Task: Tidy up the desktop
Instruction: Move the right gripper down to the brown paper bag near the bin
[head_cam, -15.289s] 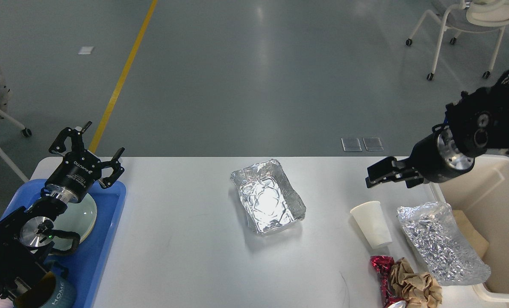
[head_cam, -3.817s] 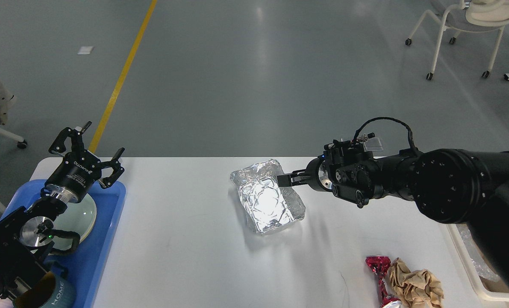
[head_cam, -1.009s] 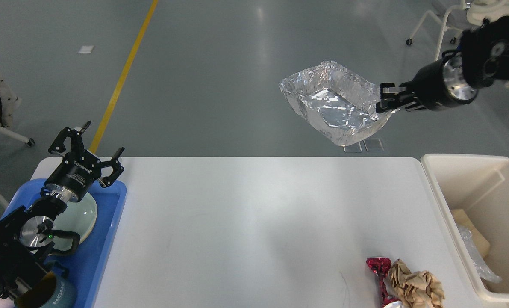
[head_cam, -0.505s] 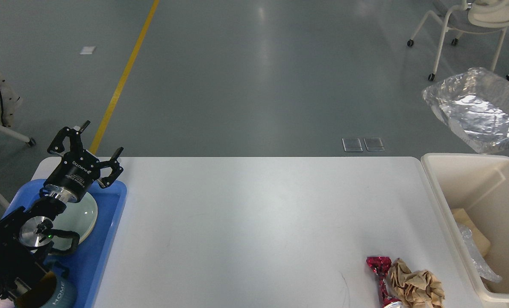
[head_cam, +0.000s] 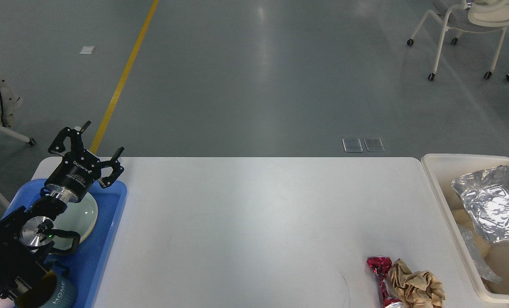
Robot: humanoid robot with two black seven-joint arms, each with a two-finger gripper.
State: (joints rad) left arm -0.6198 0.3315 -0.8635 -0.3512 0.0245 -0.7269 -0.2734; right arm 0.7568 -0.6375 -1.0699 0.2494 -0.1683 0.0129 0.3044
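Half a second before, your foil tray (head_cam: 491,203) hung in the air beyond the table's right end; at this moment it was still in the air over the cream bin (head_cam: 440,188), tilted, with its crinkled silver inside facing up, above brown and clear scraps that were hard to make out. Your right arm and its tool were outside the picture, save perhaps a tiny dark speck at the right edge that could not be identified, so nothing could be said about its grip. Your left gripper (head_cam: 91,147) stood over the far corner of the blue tray (head_cam: 109,231), its two fingers spread wide and holding nothing. Under that arm a pale green plate (head_cam: 83,214) sat in the blue tray, and a teal mug (head_cam: 62,295) marked HOME stood at its near end. The desktop (head_cam: 245,226) stretched between the blue tray and the bin, with a red foil wrapper (head_cam: 380,273) touching a wad of crumpled brown paper (head_cam: 416,286) near its front right corner.
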